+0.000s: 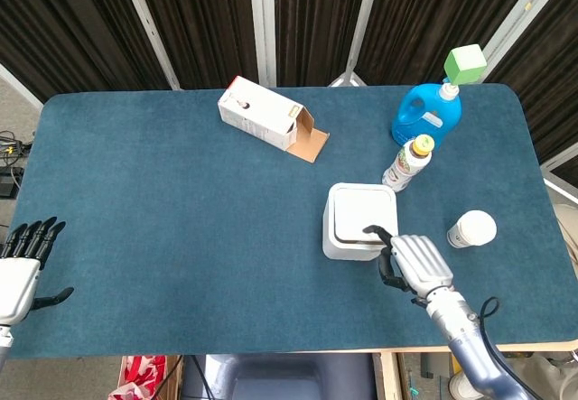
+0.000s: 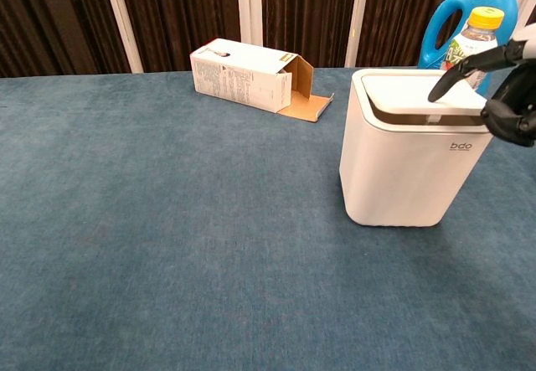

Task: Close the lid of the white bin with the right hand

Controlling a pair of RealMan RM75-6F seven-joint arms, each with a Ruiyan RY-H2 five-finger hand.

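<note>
The white bin (image 1: pixel 359 222) stands right of the table's middle with its lid (image 2: pixel 416 89) lying down flat on top; a thin dark gap shows under the lid's front edge. My right hand (image 1: pixel 414 263) is at the bin's near right side, palm down, and one fingertip (image 2: pixel 437 93) touches the lid near its front edge. It holds nothing. Far away at the table's left edge, my left hand (image 1: pixel 20 272) hovers with its fingers spread and nothing in it.
An open carton (image 1: pixel 269 116) lies at the back centre. Behind the bin stand a blue detergent bottle (image 1: pixel 426 114) and a small drink bottle (image 1: pixel 410 162). A white cup (image 1: pixel 471 228) stands right of the bin, close to my right hand.
</note>
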